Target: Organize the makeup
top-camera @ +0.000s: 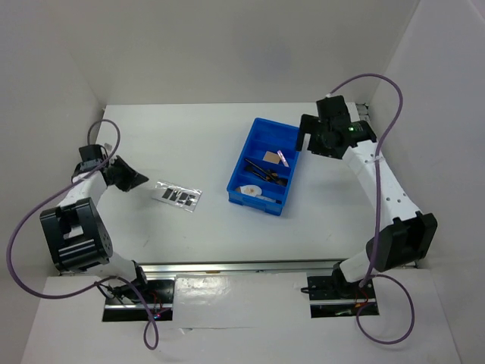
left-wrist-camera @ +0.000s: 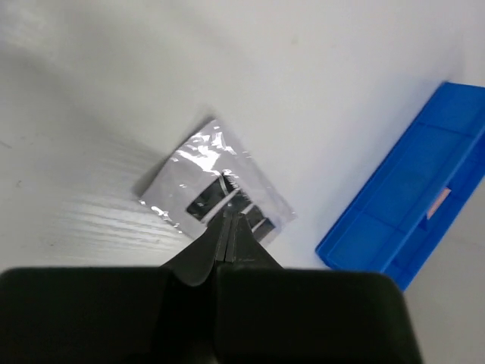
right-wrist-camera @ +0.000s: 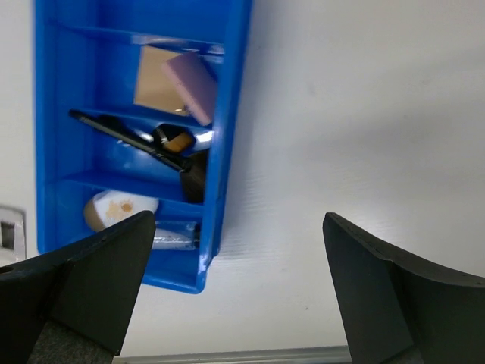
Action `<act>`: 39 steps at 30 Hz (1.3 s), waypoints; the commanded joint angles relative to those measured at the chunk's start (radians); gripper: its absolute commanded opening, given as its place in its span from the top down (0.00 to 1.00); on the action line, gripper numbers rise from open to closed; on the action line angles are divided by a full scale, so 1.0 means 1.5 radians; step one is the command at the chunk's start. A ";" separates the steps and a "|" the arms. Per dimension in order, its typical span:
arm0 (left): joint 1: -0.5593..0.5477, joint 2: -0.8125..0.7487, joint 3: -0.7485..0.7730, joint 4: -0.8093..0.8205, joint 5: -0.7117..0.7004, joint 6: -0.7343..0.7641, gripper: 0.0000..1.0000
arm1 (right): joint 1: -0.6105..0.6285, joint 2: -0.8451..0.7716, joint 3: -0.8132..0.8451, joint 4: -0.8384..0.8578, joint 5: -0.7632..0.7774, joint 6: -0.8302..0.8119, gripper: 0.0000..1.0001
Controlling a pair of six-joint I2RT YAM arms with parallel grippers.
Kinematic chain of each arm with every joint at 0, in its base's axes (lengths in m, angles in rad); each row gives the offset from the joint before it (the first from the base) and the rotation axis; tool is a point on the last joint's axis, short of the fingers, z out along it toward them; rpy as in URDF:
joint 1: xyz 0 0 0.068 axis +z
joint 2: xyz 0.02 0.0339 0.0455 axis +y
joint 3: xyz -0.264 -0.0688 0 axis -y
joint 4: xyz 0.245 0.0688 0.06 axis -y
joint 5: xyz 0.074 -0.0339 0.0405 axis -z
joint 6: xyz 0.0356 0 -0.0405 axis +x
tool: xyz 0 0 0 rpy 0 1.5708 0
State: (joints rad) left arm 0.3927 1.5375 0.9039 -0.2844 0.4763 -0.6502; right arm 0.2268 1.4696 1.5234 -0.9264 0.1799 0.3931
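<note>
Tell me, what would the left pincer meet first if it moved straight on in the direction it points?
Probably the palette strip, which lies on the table right ahead of the tips of the shut left pincer. The blue bin sits off to the side. Depth is unclear.

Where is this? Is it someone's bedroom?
Probably a robot lab booth, not a home: bare white walls box in a plain white table, and a left arm and right arm are bolted at its near edge.
</note>
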 commanded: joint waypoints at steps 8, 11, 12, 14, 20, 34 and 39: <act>-0.017 -0.131 0.068 -0.173 -0.070 0.055 1.00 | 0.308 0.173 0.222 0.166 -0.233 -0.171 0.04; -0.023 -0.147 0.020 -0.160 -0.073 0.024 1.00 | 0.368 0.288 0.307 0.172 -0.261 -0.213 0.04; -0.024 -0.147 0.007 -0.154 -0.073 0.016 1.00 | 0.368 0.319 0.331 0.172 -0.277 -0.213 0.07; -0.030 -0.134 -0.017 -0.144 -0.059 -0.001 1.00 | 0.368 0.418 0.423 0.154 -0.332 -0.213 0.13; -0.043 -0.044 -0.011 -0.074 -0.068 -0.011 1.00 | 0.368 0.582 0.548 0.135 -0.382 -0.184 0.21; -0.043 0.119 0.052 -0.047 -0.084 -0.018 1.00 | 0.350 0.686 0.531 0.135 -0.418 -0.171 0.09; -0.043 0.145 0.058 -0.038 -0.084 -0.024 1.00 | 0.344 0.713 0.518 0.135 -0.431 -0.171 0.10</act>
State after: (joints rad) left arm 0.3290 1.7248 0.9543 -0.3622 0.3519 -0.6651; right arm 0.7513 2.5023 2.2963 -0.7254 -0.4290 0.1356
